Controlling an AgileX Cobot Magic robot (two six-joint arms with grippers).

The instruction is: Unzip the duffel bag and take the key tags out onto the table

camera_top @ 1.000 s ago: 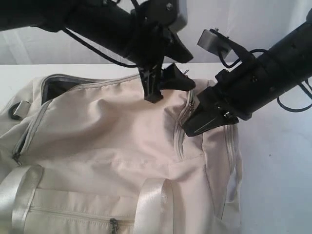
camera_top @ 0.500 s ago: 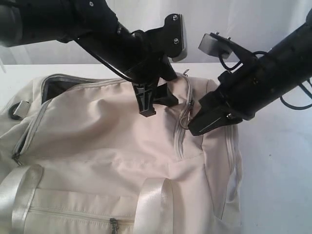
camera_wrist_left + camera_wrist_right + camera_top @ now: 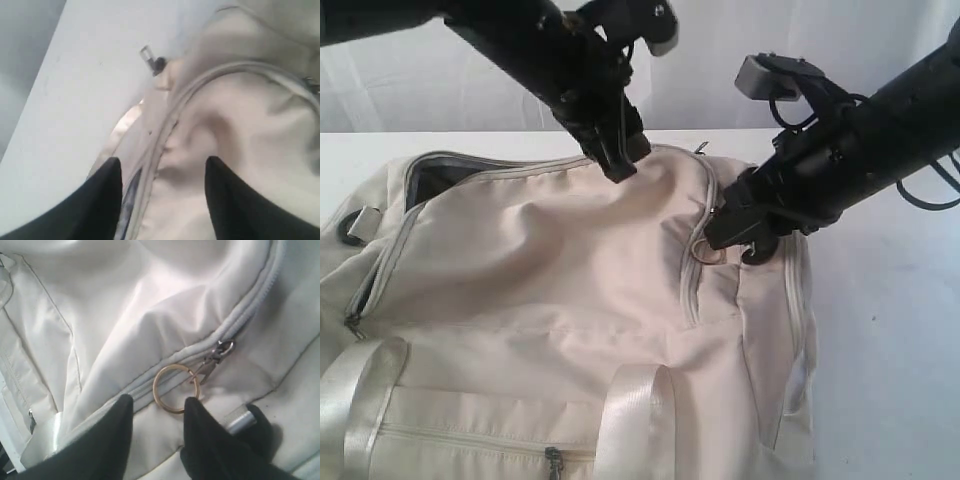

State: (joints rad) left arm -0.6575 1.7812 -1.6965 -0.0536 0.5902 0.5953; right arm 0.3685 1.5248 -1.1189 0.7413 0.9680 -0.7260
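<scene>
The cream duffel bag lies on the white table and fills the left and middle of the exterior view. My left gripper hangs open just above the bag's rear top edge, over a zipper seam. My right gripper is open over the bag's right end, with a zipper seam and part of a brass ring between its fingers. The ring, clipped to a dark zipper pull, lies mostly past the tips, against one finger. The key tags are hidden.
At the far left a top pocket gapes, showing grey lining. Satin straps cross the bag's near side, above a front-pocket zipper pull. Another dark pull lies at the bag's rear edge on the table.
My left gripper moved left over the bag's top. My right gripper rose slightly and turned, and the brass ring now shows below its tips.
</scene>
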